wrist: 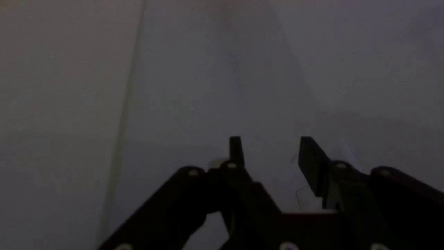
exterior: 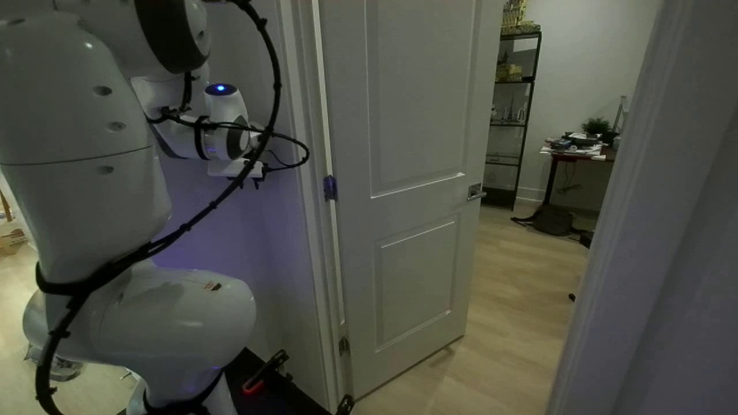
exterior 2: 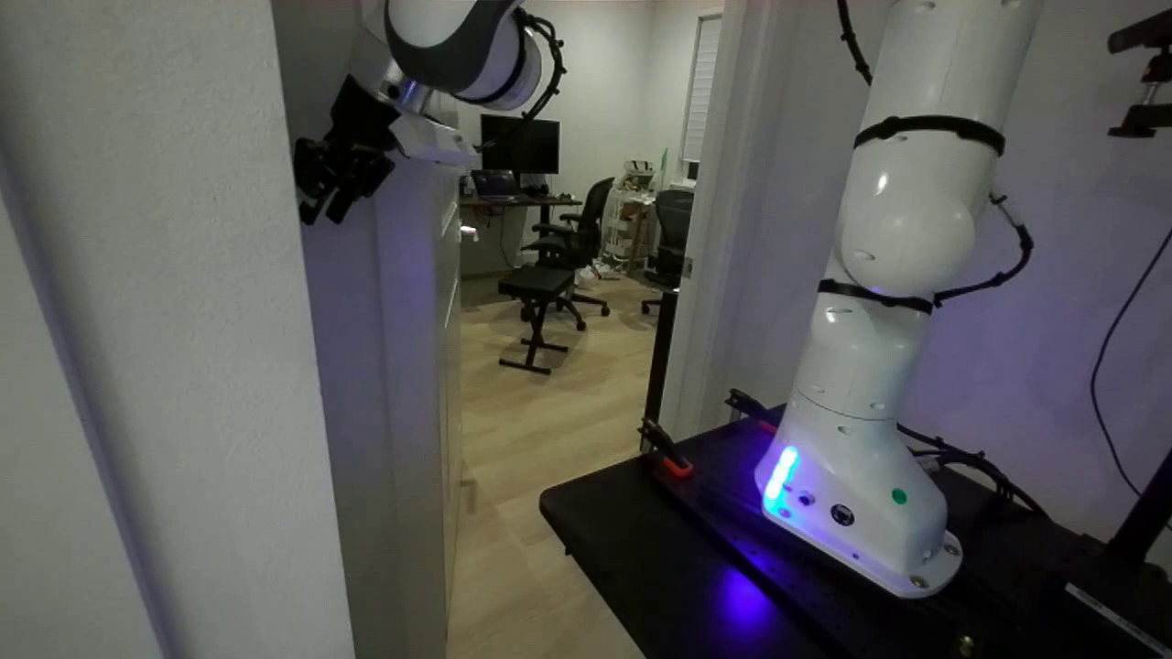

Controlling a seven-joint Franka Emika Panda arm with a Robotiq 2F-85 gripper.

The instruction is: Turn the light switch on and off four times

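My gripper [wrist: 271, 147] is open in the wrist view. Its two dark fingertips stand apart with nothing held between them. Behind them is a dim grey wall surface [wrist: 194, 86], with a thin line in it near the right finger. No light switch can be made out in any view; the wrist view is very dark. In an exterior view the gripper [exterior 2: 323, 218] points downward near a wall edge and its two fingertips show apart. In an exterior view it shows small and partly hidden by the arm and cable [exterior: 253, 183], in front of the wall beside the door frame.
A white door [exterior: 424, 138] stands ajar with a lever handle [exterior: 476, 192]. A wall corner [exterior 2: 302, 366] is close to the gripper. The arm's base stands on a black table [exterior 2: 623, 549] with clamps [exterior 2: 667, 447]. A stool [exterior 2: 537, 284] and chairs are in the room beyond.
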